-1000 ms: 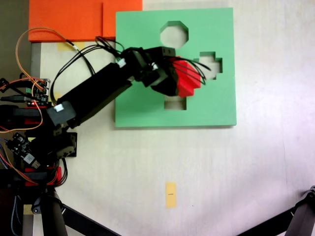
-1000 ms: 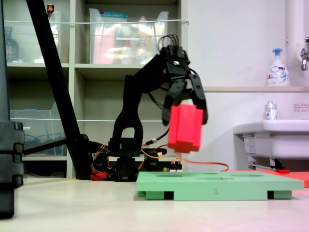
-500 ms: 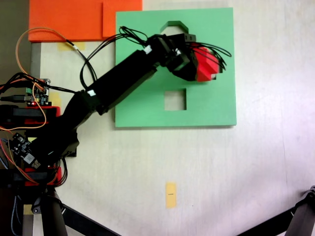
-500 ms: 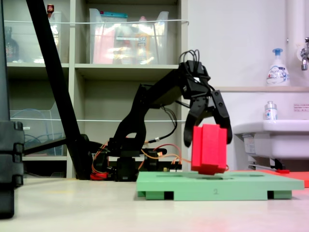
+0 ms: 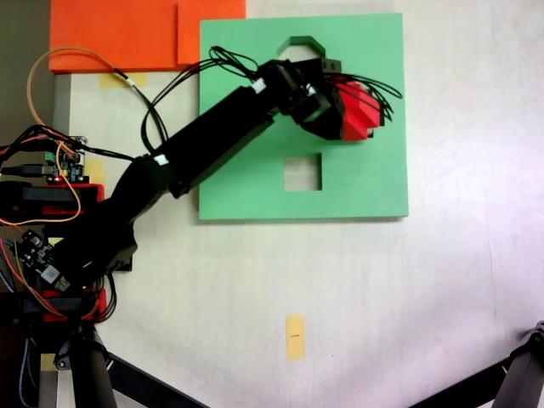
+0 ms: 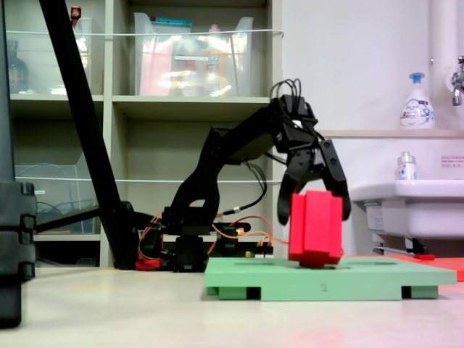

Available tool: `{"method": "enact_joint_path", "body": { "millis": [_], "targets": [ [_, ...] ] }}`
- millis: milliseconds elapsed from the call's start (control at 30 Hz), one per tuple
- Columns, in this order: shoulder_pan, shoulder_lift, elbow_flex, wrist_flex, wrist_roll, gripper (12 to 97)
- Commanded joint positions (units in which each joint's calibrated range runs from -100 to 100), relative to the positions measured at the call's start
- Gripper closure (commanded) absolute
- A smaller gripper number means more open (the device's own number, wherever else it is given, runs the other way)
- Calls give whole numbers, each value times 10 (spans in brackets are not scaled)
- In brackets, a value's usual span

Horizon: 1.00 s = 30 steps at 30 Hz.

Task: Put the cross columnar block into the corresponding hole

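Nearest the side-on fixed camera, the green foam board (image 6: 330,278) is lying flat on the table (image 6: 145,312), and you are looking across its front edge. Just above its top face, at about 12 o'clock from the board's centre, the cross columnar block (image 6: 315,227) is standing nearly upright, its lower end touching or just entering the board. The gripper (image 6: 315,210) is reaching down from 11 o'clock, its jaws spread about the block's width and pressing on its two sides.

From above, the block (image 5: 355,110) is covering the corresponding hole, which you cannot see beneath it. The square cutout (image 5: 303,172) is lying at 7 o'clock from the block, the octagonal cutout (image 5: 297,42) at 11 o'clock. Farther back, the arm (image 5: 195,149) is stretching off toward 8 o'clock.

Judged from this, you are carrying out the insertion step. The next move is probably calling for matching the cross arms to the cutout, pressing straight down, then releasing.
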Motion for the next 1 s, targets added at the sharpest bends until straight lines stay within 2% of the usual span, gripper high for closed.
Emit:
{"method": "enact_joint_path", "body": {
  "millis": [0, 133, 967],
  "targets": [
    [0, -3, 43, 68, 7, 759],
    [2, 12, 43, 96, 9, 735],
    [14, 7, 43, 25, 28, 736]
  ]
}}
